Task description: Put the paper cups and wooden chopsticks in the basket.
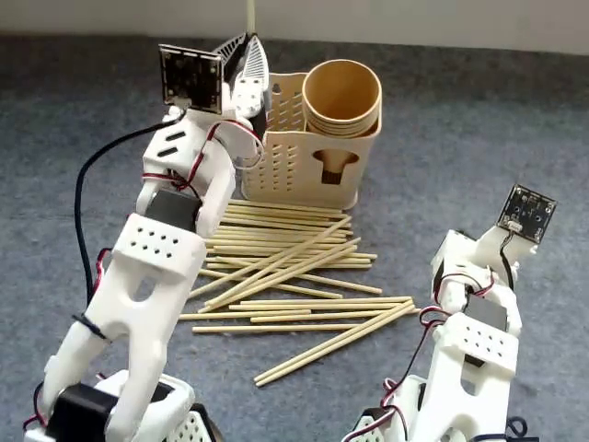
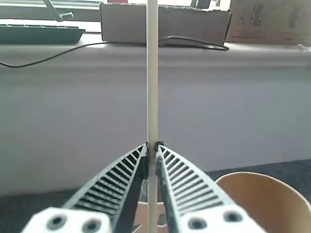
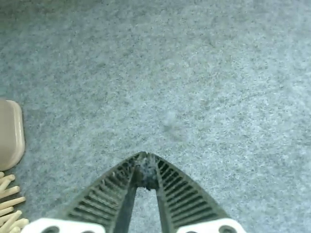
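A beige slotted basket (image 1: 304,166) stands at the back of the grey carpet with stacked paper cups (image 1: 341,97) in its right part. My left gripper (image 1: 250,55) is raised over the basket's left part, shut on one wooden chopstick (image 2: 152,73) held upright; the chopstick's top (image 1: 249,14) runs out of the high view. A cup rim (image 2: 262,199) lies lower down, off to its right. Several chopsticks (image 1: 294,276) lie scattered in front of the basket. My right gripper (image 3: 145,174) is shut with nothing in it, low over bare carpet near the front right.
The basket's corner (image 3: 10,132) and a few chopstick tips (image 3: 9,204) show beside the right gripper. A white wall (image 2: 155,107) with a cardboard box (image 2: 165,22) and cables stands behind the table.
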